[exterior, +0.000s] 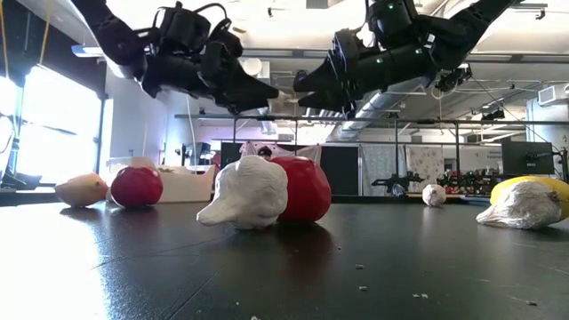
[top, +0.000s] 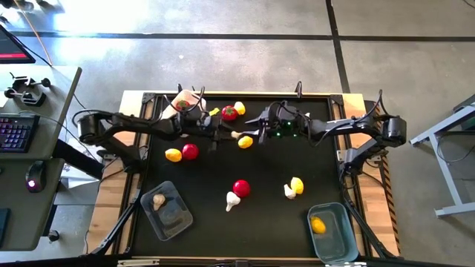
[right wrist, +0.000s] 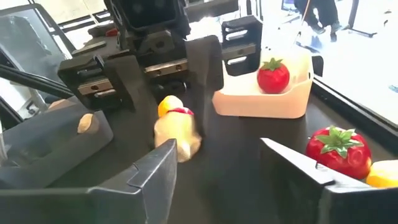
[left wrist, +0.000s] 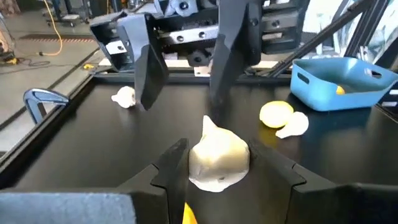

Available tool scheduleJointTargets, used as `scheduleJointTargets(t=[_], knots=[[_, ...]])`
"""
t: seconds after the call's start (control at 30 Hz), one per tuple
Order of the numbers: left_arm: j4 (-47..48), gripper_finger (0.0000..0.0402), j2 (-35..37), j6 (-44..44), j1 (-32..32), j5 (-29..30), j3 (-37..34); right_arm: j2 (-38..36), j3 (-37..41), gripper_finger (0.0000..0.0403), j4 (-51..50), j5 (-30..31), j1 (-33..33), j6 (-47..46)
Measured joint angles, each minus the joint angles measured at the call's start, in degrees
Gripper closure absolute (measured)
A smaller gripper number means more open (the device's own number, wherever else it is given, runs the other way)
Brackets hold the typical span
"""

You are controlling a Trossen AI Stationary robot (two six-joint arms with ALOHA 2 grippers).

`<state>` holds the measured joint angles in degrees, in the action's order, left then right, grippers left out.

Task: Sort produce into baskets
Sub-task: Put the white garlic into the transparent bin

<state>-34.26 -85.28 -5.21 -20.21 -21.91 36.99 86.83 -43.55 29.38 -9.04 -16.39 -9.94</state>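
A whitish garlic bulb hangs above the middle of the black table between the two arms, with my left gripper shut on it. My right gripper faces it from the table's right with its fingers spread apart just beyond the bulb, touching nothing. In the high view the garlic sits between my left gripper and my right gripper. The white basket holds a tomato, the clear greyish basket a garlic, and the light blue basket a lemon. My left gripper pinches the garlic bulb by its two opposite sides between its two fingers. The fingers come nearly level from the table's left. The bulb is lifted clear, well above the table top, its pointed end toward my right gripper.
Loose produce lies around: a lemon right beneath the grippers, a tomato and lemon at the far edge, a lemon and tomato left, a tomato and garlic centre, and a garlic and lemon right.
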Motion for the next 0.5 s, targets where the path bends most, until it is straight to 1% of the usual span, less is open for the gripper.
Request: scheduleJointTargets(t=[0.1, 0.2, 0.27, 0.4, 0.5], knots=[[8.25, 0.0275, 4.50, 0.52, 0.08, -0.06, 0.00, 0.00, 0.00, 0.0183, 0.36, 0.16, -0.48, 1.37], [20.67, 0.0275, 10.54, 2.02, 1.32, -0.89, 0.00, 0.00, 0.00, 0.0183, 0.21, 1.54, -0.65, 1.48], [28.04, 0.0275, 14.66, 4.48, 2.78, -0.90, 0.00, 0.00, 0.00, 0.0183, 0.05, 1.95, -0.60, 2.53], [37.13, 0.0275, 21.89, 11.02, 8.12, 1.24, 0.00, -0.02, -0.01, 0.0183, 0.10, 1.99, -0.44, 4.00], [41.63, 0.0275, 25.67, 15.13, 13.18, 1.67, 0.00, -0.02, 0.00, 0.0183, 0.07, 2.00, -0.43, 4.00]])
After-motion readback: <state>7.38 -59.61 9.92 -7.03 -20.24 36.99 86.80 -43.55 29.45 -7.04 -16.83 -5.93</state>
